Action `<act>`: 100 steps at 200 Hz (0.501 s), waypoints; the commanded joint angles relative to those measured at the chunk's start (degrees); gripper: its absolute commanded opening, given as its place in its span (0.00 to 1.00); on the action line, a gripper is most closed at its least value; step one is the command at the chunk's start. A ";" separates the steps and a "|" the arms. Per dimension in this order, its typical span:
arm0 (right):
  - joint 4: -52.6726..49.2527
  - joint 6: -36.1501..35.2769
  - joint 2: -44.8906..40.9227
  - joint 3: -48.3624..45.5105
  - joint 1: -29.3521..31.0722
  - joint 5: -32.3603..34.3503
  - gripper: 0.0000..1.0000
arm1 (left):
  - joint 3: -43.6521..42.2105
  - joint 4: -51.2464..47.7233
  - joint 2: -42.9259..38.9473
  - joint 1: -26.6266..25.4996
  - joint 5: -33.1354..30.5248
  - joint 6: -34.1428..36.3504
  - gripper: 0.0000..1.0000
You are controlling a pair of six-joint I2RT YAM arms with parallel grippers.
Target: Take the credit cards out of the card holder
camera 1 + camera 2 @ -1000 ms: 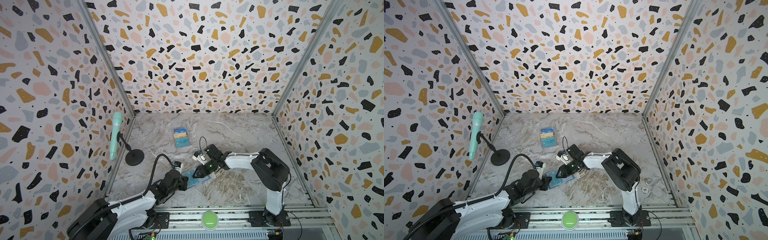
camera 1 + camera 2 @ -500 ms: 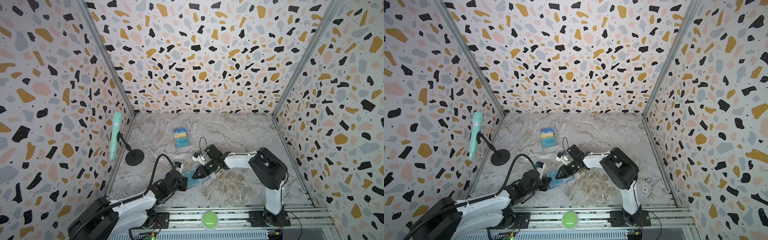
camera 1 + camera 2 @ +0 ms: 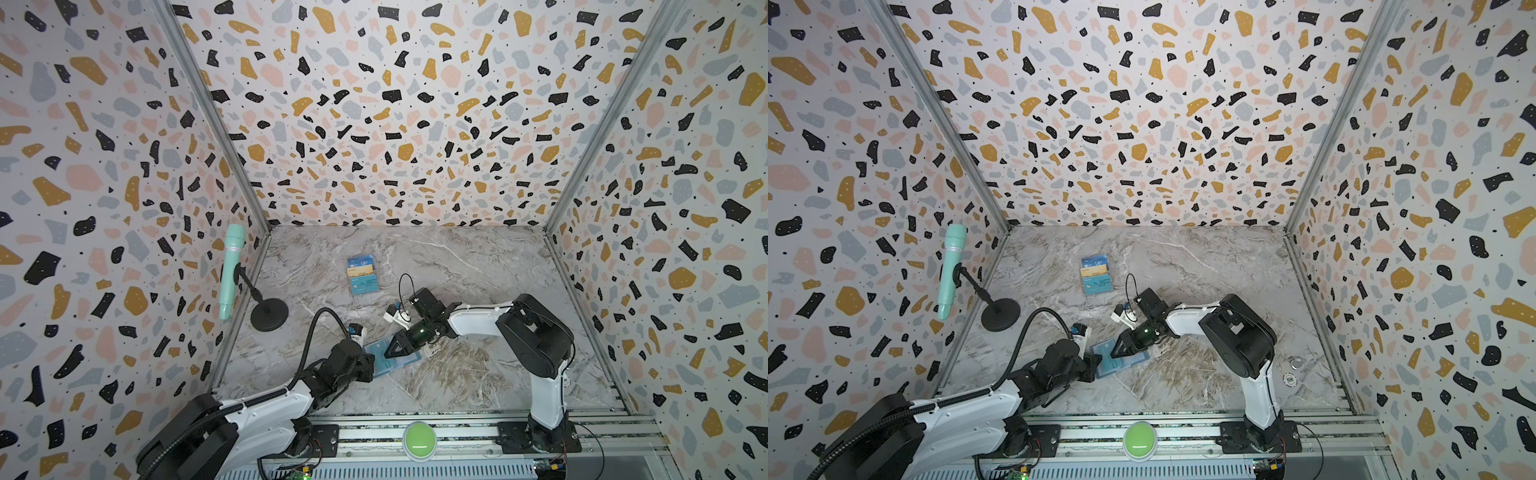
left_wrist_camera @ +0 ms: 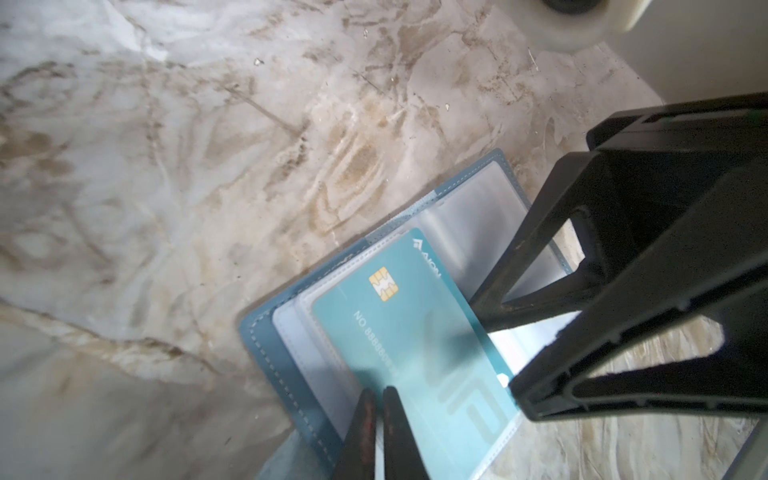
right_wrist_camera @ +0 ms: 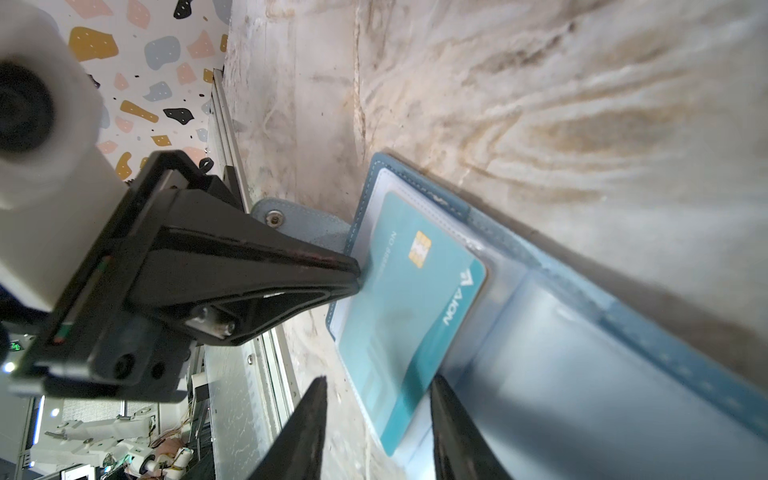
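The left pincer (image 4: 378,399), closed tight, is at one edge of the thin teal plastic credit card (image 4: 407,332) lying in the open slate-blue bifold card holder (image 4: 270,345), just beside the half-spread, empty right pincer (image 5: 379,379).

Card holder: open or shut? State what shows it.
Open. The card holder lies spread flat, its clear pockets exposed, and a teal card sticks partly out of one.
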 commanded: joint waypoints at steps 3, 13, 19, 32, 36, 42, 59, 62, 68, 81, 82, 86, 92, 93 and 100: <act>3.05 0.84 0.24 0.91 0.65 -5.13 0.41 | -1.45 -1.73 0.57 -0.14 -0.48 0.79 0.09; 3.84 1.32 0.42 0.73 0.57 -5.62 0.41 | -1.45 -1.72 0.57 -0.15 -0.41 0.76 0.09; 4.25 1.61 0.51 0.61 0.52 -6.08 0.41 | -1.45 -1.80 0.58 -0.10 -0.39 0.79 0.09; 5.12 2.31 0.52 0.38 0.39 -6.54 0.41 | -1.45 -1.90 0.48 -0.14 -0.30 0.78 0.09; 5.29 2.46 0.46 0.37 0.30 -6.58 0.41 | -1.45 -1.90 0.44 -0.13 -0.28 0.78 0.09; 5.66 2.73 0.46 0.34 0.30 -6.71 0.41 | -1.45 -1.95 0.40 -0.10 -0.21 0.79 0.09; 6.55 3.50 0.51 0.12 0.05 -7.30 0.40 | -1.50 -2.00 0.24 -0.15 -0.21 0.78 0.09; 6.68 3.59 0.52 0.08 0.04 -7.34 0.40 | -1.54 -2.06 0.22 -0.15 -0.22 0.78 0.09; 6.99 3.81 0.51 -0.01 -0.09 -7.48 0.40 | -1.53 -2.07 0.22 -0.12 -0.21 0.79 0.09; 7.39 4.29 0.50 -0.19 -0.29 -7.76 0.40 | -1.54 -2.07 0.13 -0.14 -0.13 0.74 0.09; 7.38 4.25 0.51 -0.19 -0.30 -7.81 0.40 | -1.54 -2.07 0.09 -0.14 -0.13 0.72 0.09; 7.38 4.28 0.44 -0.21 -0.38 -7.78 0.40 | -1.50 -2.10 0.05 -0.09 -0.12 0.82 0.09; 7.39 4.24 0.49 -0.19 -0.37 -7.76 0.39 | -1.62 -2.07 -0.03 -0.07 -0.12 0.83 0.09; 7.38 4.23 0.46 -0.15 -0.39 -7.77 0.40 | -1.63 -2.07 -0.04 -0.11 -0.12 0.81 0.09; 7.26 4.20 0.44 -0.10 -0.40 -7.77 0.39 | -1.63 -2.08 -0.09 -0.13 -0.21 0.86 0.09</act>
